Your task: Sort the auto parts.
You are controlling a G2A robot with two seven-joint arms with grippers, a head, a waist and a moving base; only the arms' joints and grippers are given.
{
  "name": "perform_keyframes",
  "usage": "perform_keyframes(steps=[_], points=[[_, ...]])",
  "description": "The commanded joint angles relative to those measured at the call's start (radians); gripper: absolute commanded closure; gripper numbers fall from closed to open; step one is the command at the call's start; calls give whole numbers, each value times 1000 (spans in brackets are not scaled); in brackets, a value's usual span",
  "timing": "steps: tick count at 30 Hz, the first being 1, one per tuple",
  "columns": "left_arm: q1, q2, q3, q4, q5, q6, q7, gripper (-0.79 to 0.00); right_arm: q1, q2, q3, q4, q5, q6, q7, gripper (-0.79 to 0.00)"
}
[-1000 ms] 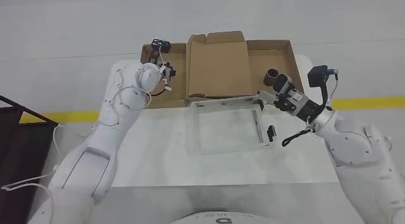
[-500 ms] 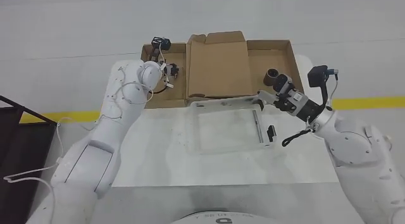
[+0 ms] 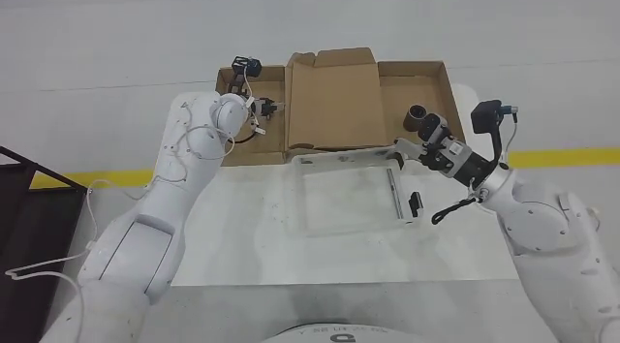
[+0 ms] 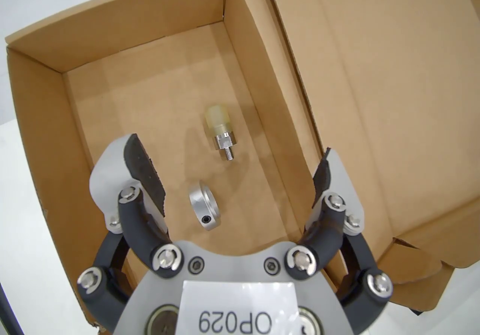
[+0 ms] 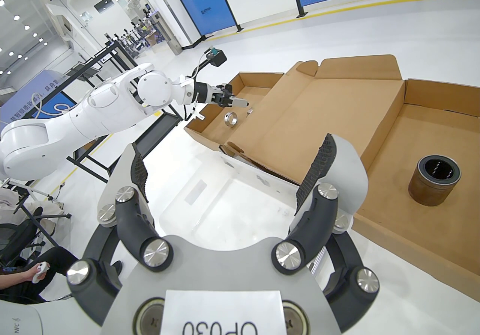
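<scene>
Counter (image 3: 242,236), white. Closest to the robot, just on the near side of the cardboard box (image 3: 334,101), lies a clear plastic tray (image 3: 344,202), its far edge against the box front. A small dark piece (image 3: 415,203) sits at the tray's right edge, further from the box; too small to identify. Right tool (image 5: 232,148) hangs high over the tray corner nearest the box's right compartment, fingers spread wide, nothing between them. The box is long and shallow, with an open compartment at each end and a flat closed flap across the middle. Right compartment: one dark, short cylinder (image 5: 433,180), hollow, standing upright on the box floor, well apart from the walls. Left compartment: a silver metal ring (image 4: 204,210) tilted up on its edge, and just beyond it, not touching, a small metal fitting (image 4: 220,132) with a pale yellowish cap, lying on its side with the threaded stud pointing toward the ring. Left tool (image 4: 230,158) hovers above this compartment beside the middle flap, fingers wide apart and empty, clear of both parts.
</scene>
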Motion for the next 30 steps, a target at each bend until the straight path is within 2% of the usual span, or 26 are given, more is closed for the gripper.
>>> perform_keyframes(steps=[1, 7, 13, 18, 28, 30], points=[[0, 0, 0, 0, 0, 0, 0, -785, 0, 0, 0, 0, 0, 0, 0, -785], [0, 0, 0, 0, 0, 0, 0, -785, 0, 0, -6, -10, -1, -5, 9, -785], [0, 0, 0, 0, 0, 0, 0, -785, -67, 9, -34, -156, 30, -33, 178, -785], [0, 0, 0, 0, 0, 0, 0, -785, -107, 18, -61, -246, -83, 60, 321, -785], [0, 0, 0, 0, 0, 0, 0, -785, -111, 19, -68, -257, -68, 68, 324, -785], [0, 0, 0, 0, 0, 0, 0, -785, -83, 18, -93, -243, -100, 135, 351, -785]])
